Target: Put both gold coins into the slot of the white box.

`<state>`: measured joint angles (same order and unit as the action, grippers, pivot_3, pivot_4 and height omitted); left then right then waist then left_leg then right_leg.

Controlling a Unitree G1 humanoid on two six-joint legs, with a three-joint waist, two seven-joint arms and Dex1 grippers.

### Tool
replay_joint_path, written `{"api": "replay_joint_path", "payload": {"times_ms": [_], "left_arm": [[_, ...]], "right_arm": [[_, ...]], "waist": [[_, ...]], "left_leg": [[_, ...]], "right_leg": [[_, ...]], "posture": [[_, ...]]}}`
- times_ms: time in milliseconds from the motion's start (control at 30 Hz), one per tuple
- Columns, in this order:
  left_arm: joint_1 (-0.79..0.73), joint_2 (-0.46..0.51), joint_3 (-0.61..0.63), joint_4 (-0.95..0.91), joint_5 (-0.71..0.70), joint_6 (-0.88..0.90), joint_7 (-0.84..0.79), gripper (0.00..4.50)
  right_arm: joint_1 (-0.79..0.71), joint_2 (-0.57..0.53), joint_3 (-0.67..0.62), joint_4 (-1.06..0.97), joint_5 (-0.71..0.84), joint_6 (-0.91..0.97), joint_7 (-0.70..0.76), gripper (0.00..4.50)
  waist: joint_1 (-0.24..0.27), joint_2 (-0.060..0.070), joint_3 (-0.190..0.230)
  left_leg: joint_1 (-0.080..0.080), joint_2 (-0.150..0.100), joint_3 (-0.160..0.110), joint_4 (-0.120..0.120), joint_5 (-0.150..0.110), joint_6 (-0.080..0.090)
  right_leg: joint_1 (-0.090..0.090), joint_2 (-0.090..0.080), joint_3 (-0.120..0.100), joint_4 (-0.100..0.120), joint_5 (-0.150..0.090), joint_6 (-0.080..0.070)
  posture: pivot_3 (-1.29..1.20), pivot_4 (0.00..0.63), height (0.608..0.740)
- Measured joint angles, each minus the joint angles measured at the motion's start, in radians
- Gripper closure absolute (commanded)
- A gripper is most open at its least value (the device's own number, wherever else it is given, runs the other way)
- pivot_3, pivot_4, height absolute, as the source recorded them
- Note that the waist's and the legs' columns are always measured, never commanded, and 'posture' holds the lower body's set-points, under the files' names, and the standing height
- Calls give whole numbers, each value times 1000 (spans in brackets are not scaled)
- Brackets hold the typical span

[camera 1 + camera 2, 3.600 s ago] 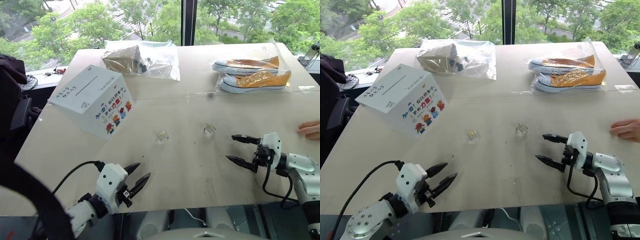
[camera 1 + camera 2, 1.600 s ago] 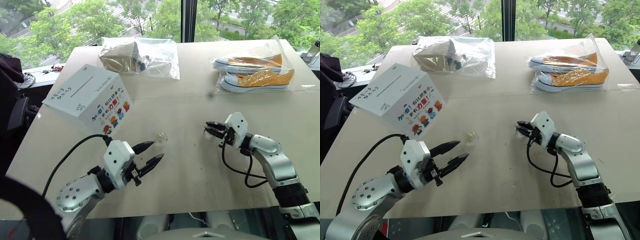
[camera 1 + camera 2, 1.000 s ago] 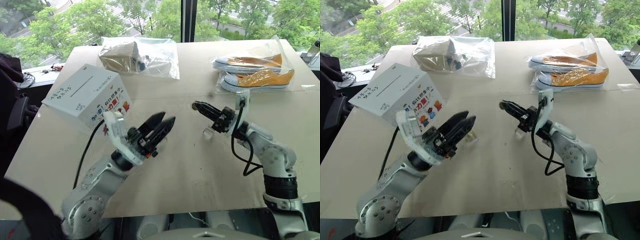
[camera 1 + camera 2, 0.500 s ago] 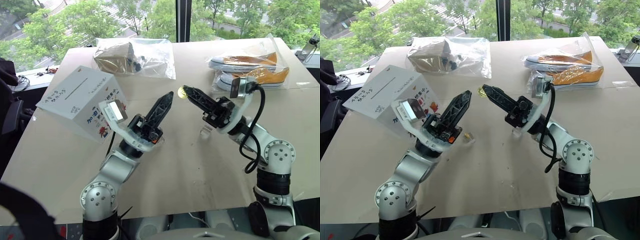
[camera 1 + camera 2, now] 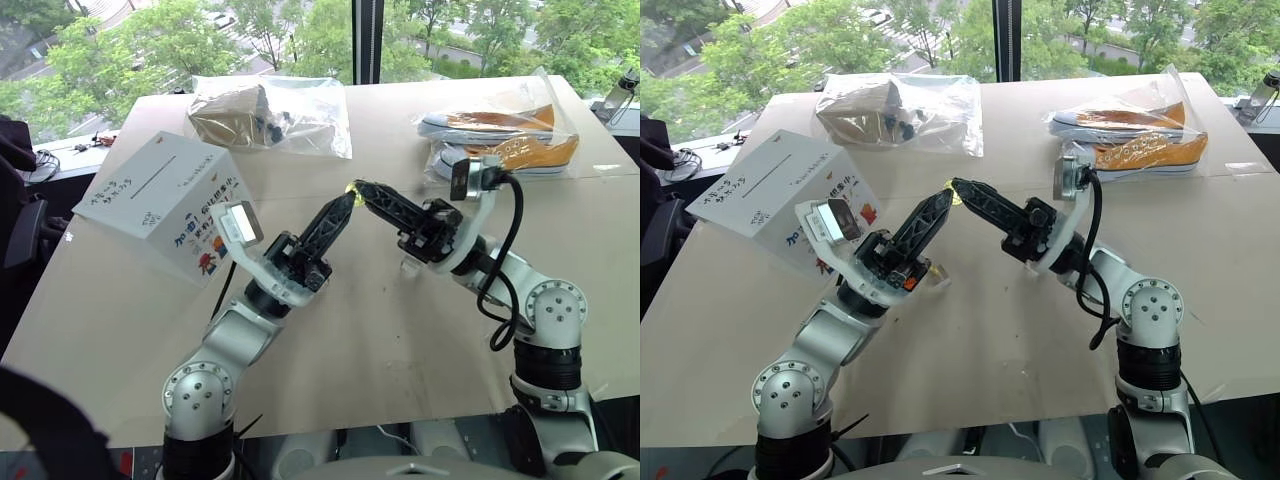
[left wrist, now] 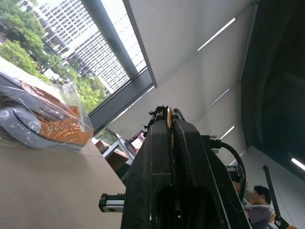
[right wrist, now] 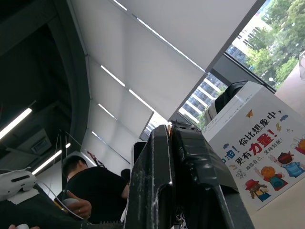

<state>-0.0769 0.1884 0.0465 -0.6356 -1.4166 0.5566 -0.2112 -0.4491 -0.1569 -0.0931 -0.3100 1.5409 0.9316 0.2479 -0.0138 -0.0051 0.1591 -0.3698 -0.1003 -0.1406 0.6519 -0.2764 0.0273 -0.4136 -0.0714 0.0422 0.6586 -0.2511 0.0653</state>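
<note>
Both arms up over table, tips meeting mid-air. Left gripper and right gripper both pinched tight on same gold coin, looks like handoff between them. White box sits far left, slot facing up, well apart from coin.

Bright window daylight; wrist foregrounds perhaps blurred.

Both arms rise toward the frame's centre, the left pincer and right pincer closed, their tips meeting with forearms angled up and inward.
</note>
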Motion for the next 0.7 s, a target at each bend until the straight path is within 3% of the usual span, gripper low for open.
{"api": "replay_joint_path", "payload": {"times_ms": [400,500,700], "left_arm": [[-6,4,-8,10,-1,-3,-21,4436],[-16,3,-9,13,-1,-3,-10,4500],[-36,35,9,19,43,-12,40,4500]], "right_arm": [[0,-24,19,-6,1,-17,18,4500],[0,-24,20,-6,0,-21,18,3660],[0,-7,34,-19,-13,-58,2,776]], "waist": [[0,0,0],[0,0,0],[0,0,0]], "left_leg": [[0,0,0,0,0,0],[0,0,0,0,0,0],[0,0,0,0,0,0]], "right_leg": [[0,0,0,0,0,0],[0,0,0,0,0,0],[0,0,0,0,0,0]], "posture": [[0,150,740],[0,150,740],[0,150,740]]}}
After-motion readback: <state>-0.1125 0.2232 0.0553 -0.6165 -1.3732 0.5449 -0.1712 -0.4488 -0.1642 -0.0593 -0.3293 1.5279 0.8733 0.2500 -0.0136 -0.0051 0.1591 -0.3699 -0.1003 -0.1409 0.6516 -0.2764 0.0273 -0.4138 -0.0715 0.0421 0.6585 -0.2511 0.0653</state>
